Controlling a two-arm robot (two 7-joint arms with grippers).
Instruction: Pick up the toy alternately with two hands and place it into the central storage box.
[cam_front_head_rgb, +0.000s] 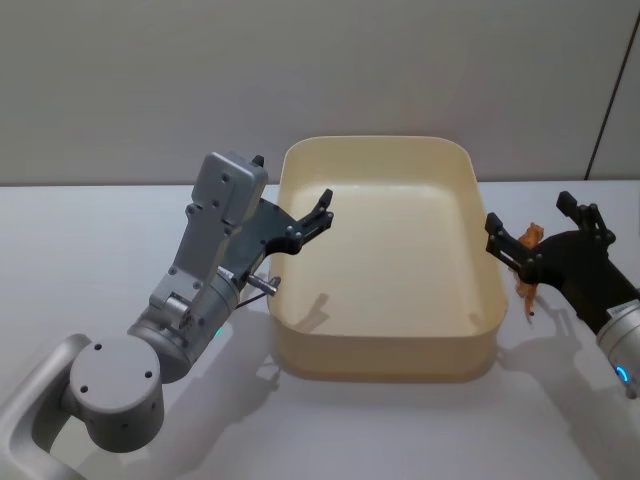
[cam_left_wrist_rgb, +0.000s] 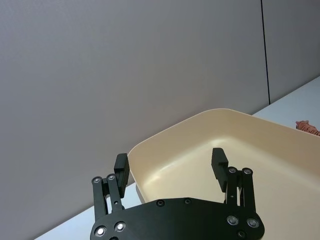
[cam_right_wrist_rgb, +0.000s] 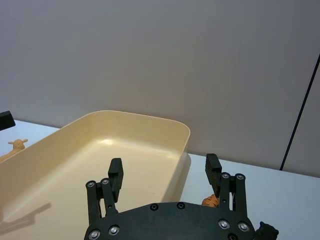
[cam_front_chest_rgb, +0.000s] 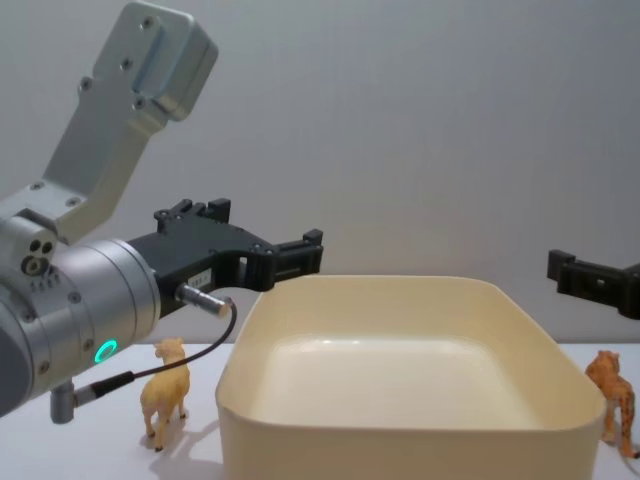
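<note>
the fingers of my right gripper are spread wide and empty, hovering above the toy tiger, which stands on the table just beside the right wall of the storage box. i'd drop straight down, centre its trunk between the fingers, pinch the body rather than the legs, and lift above the rim before crossing. my left gripper, also spread and empty, hangs over the left rim. i count two grippers, one box with nothing in it, and three toys: the tiger, a black figure right of it and a tan animal figure left of the box.
</note>
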